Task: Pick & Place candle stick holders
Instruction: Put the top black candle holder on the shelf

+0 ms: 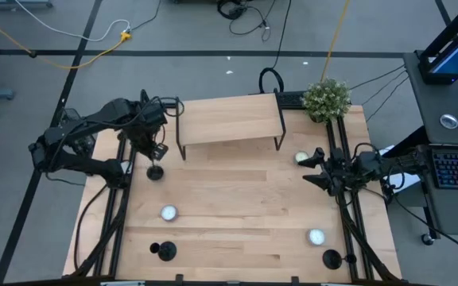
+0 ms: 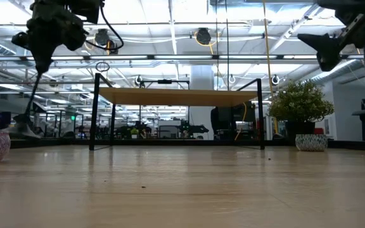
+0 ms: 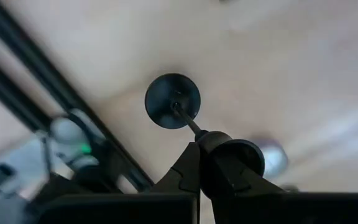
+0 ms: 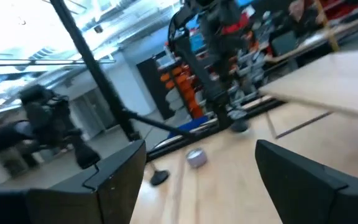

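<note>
In the left gripper [image 3: 207, 155]: matte-black candle stick holder [image 3: 172, 101], thin-stemmed.

The left arm reached in from the left of the overhead frame, its elbow bent and its wrist turned downward at the upper left of the bench. The left tool [image 1: 154, 152] pointed straight down, its fingers [image 3: 188, 171] pinched together. The right arm lay folded at the right edge of the frame, at mid height. The right tool [image 1: 318, 168] faced leftward, its fingers [image 4: 114, 180] spread wide apart.
</note>
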Tool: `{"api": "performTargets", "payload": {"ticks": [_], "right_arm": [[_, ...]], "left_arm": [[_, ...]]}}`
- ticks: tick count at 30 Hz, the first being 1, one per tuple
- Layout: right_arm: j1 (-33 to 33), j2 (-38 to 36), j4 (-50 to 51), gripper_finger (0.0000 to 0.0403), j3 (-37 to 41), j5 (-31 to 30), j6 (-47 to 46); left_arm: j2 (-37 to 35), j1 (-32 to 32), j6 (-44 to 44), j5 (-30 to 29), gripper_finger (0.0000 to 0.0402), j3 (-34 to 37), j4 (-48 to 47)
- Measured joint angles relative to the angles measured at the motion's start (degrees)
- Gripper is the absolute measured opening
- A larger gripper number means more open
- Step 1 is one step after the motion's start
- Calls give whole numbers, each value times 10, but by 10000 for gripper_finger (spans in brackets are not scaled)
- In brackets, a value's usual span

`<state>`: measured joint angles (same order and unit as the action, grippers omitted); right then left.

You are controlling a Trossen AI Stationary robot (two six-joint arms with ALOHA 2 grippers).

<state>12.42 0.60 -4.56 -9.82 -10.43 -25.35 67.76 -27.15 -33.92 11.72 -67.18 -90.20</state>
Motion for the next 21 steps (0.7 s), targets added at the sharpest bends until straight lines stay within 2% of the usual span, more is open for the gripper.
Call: {"api": "performTargets", "payload": {"ticks": [3, 8, 13, 21], "right_arm": [[0, 0, -20, 293, 0, -3, 28], [0, 0, -42, 293, 0, -3, 43], [0, 0, -43, 293, 0, -3, 63], [0, 0, -51, 293, 0, -3, 69]], "left_arm": [[0, 23, -6, 50, 8, 0, 2], [0, 65, -28, 91, 8, -11, 15], [0, 91, -56, 92, 8, -72, 41], [23, 129, -104, 74, 8, -184, 141]]}}
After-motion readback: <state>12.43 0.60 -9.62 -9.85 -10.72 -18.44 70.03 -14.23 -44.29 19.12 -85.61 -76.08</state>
